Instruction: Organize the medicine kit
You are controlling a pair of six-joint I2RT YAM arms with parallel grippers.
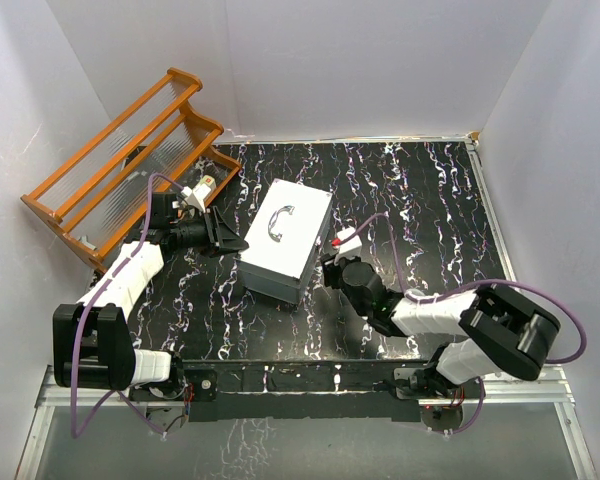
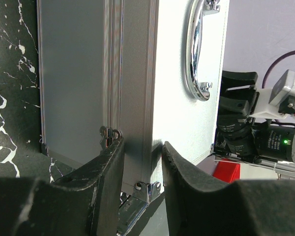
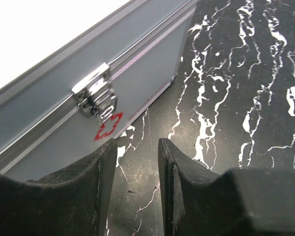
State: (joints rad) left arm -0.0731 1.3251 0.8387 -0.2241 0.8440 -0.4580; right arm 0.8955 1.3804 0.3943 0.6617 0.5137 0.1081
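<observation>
Two arms bend inward from the near edge. The right gripper [image 3: 136, 142] sits low beside the single latch [image 3: 95, 94], jaws slightly apart and empty. The left gripper [image 2: 141, 143], jaws apart, faces a corner of the one closed medicine kit [image 1: 285, 238], which lies mid-table [image 1: 420, 200]. One wooden rack [image 1: 130, 160] stands beyond.

A large grey metal rectangular case [image 2: 88, 83] is seen close up, with a curved chrome handle [image 2: 195, 49] on its pale lid. The black two-finger left gripper [image 2: 141, 147] is held slightly parted at the case's ribbed corner edge. Contact cannot be judged.
</observation>
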